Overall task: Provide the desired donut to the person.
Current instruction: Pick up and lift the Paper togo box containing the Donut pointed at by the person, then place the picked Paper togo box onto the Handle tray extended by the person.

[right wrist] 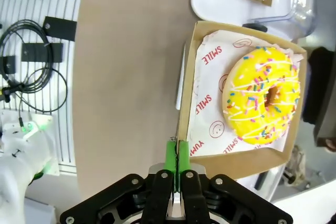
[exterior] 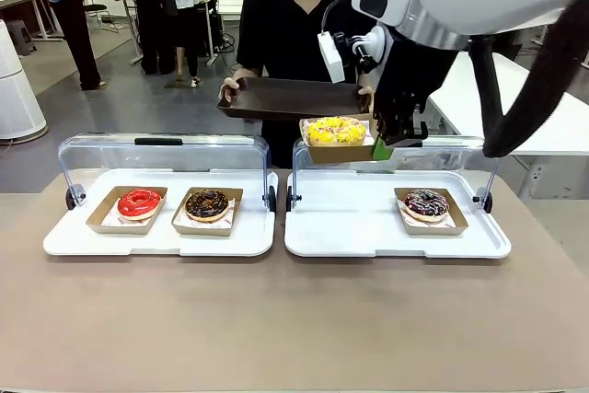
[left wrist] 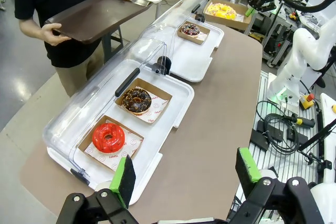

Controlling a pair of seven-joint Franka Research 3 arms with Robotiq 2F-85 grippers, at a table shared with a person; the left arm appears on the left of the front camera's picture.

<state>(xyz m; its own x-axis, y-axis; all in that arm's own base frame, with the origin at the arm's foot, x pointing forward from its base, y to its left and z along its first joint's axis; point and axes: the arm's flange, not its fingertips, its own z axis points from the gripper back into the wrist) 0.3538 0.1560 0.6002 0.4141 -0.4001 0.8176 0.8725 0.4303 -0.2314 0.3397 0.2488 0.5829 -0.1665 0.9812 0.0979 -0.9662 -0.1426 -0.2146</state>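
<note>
Right gripper (right wrist: pixel 177 150) clamps box (right wrist: pixel 244 160) (yellow donut (right wrist: pixel 262 95) inside) — aloft near brown tray (exterior: pixel 285 98).

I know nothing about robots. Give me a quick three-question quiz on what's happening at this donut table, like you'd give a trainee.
1. True or false: the right gripper is shut on the edge of the cardboard box holding the yellow donut.
2. How many donuts sit on the left white tray? A one, B two, C three.
3. Fill in: the person holds a dark brown ___ with both hands.
Key: 1 true; 2 B; 3 serving tray.
</note>
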